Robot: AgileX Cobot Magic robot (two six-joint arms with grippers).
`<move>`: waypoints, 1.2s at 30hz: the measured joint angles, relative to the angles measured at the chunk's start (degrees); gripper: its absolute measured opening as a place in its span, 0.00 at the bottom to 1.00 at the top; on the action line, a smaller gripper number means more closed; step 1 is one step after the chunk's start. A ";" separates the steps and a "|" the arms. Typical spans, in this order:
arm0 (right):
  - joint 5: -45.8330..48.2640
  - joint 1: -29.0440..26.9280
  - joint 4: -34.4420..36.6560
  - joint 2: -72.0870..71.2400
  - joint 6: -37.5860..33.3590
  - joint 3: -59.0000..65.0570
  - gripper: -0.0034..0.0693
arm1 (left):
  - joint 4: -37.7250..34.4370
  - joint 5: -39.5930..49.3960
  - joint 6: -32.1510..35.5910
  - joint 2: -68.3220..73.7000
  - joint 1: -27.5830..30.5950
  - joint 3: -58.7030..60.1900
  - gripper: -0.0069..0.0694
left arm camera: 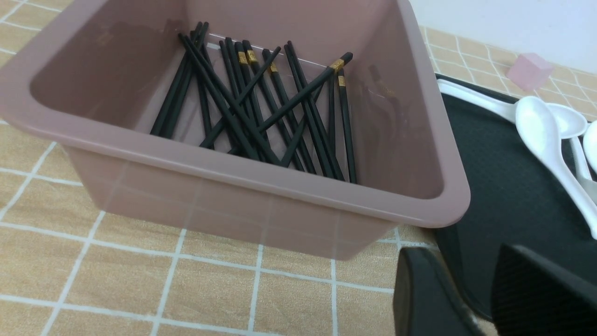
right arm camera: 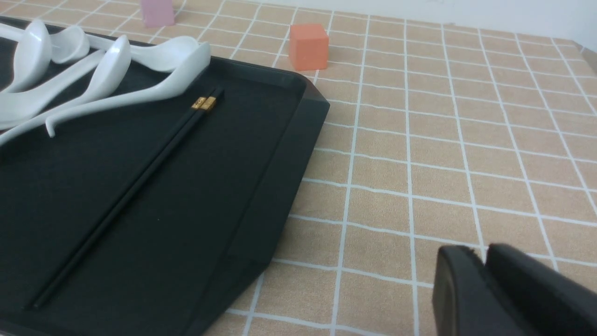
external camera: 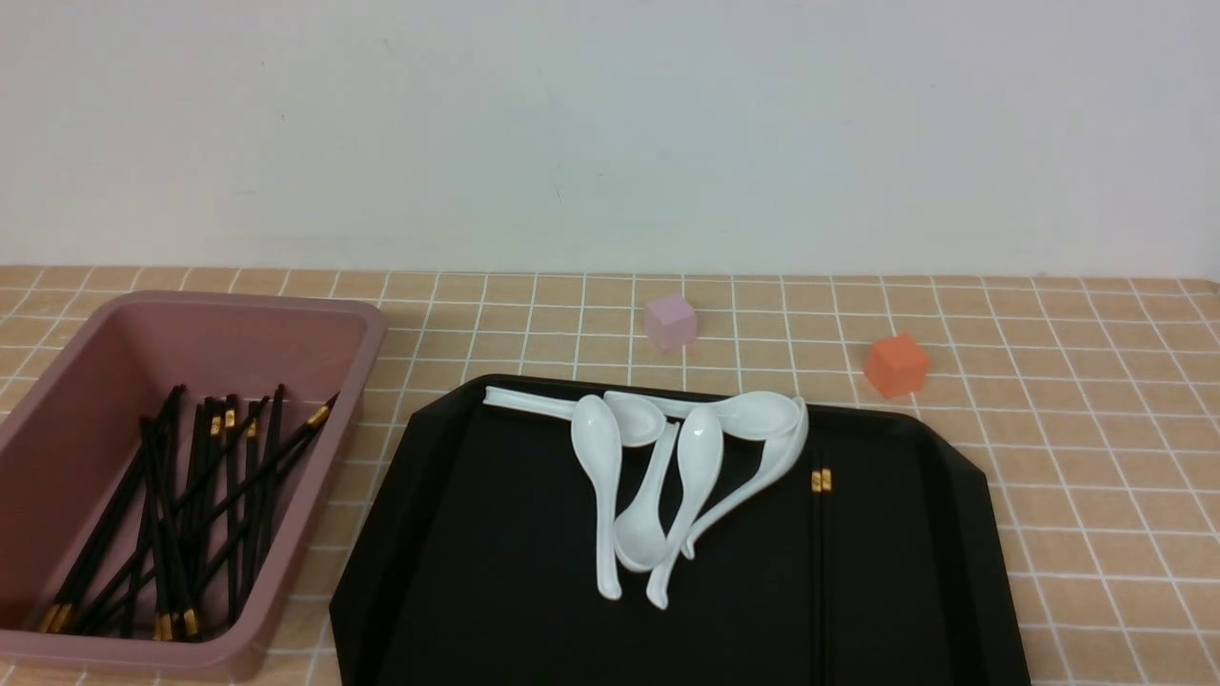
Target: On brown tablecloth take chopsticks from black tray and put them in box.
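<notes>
Two black chopsticks (external camera: 820,572) with gold bands lie side by side on the right part of the black tray (external camera: 496,534), next to the spoons; they also show in the right wrist view (right arm camera: 140,177). The mauve box (external camera: 372,324) stands left of the tray on the brown tablecloth (external camera: 1096,457) and holds several chopsticks (external camera: 191,514). No gripper shows in the front view. My left gripper (left arm camera: 475,280) is open and empty, low near the box's corner (left arm camera: 280,186) and the tray's edge. My right gripper (right arm camera: 485,261) is shut and empty, over bare cloth right of the tray (right arm camera: 210,186).
Several white ceramic spoons (external camera: 658,476) lie piled at the tray's far middle. A small pink cube (external camera: 670,321) and an orange cube (external camera: 896,365) sit on the cloth behind the tray. A white wall stands behind the table.
</notes>
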 joint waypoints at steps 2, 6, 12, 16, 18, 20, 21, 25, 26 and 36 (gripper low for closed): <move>0.00 0.00 0.00 0.00 0.00 0.00 0.19 | 0.00 0.00 0.00 0.00 0.00 0.00 0.40; 0.00 0.00 0.00 0.00 -0.05 0.00 0.19 | 0.00 0.00 0.00 0.00 0.00 0.00 0.40; 0.01 0.00 0.00 0.00 -0.05 0.00 0.20 | 0.00 0.00 0.00 0.00 0.00 0.00 0.40; 0.01 0.00 0.00 0.00 -0.05 0.00 0.21 | 0.00 0.00 0.00 0.00 0.00 0.00 0.40; 0.01 0.00 0.00 0.00 -0.05 0.00 0.21 | 0.00 0.00 0.00 0.00 0.00 0.00 0.40; 0.01 0.00 0.00 0.00 -0.05 0.00 0.21 | 0.00 0.00 0.00 0.00 0.00 0.00 0.40; 0.01 0.00 0.00 0.00 -0.05 0.00 0.22 | 0.00 0.00 0.00 0.00 0.00 0.00 0.40; 0.01 0.00 0.00 0.00 -0.05 0.00 0.22 | 0.00 0.00 0.00 0.00 0.00 0.00 0.40; 0.01 0.00 0.00 0.00 -0.05 0.00 0.22 | 0.00 0.00 0.00 0.00 0.00 0.00 0.40; 0.01 0.00 0.00 0.00 -0.05 0.00 0.24 | 0.00 0.00 0.00 0.00 0.00 0.00 0.40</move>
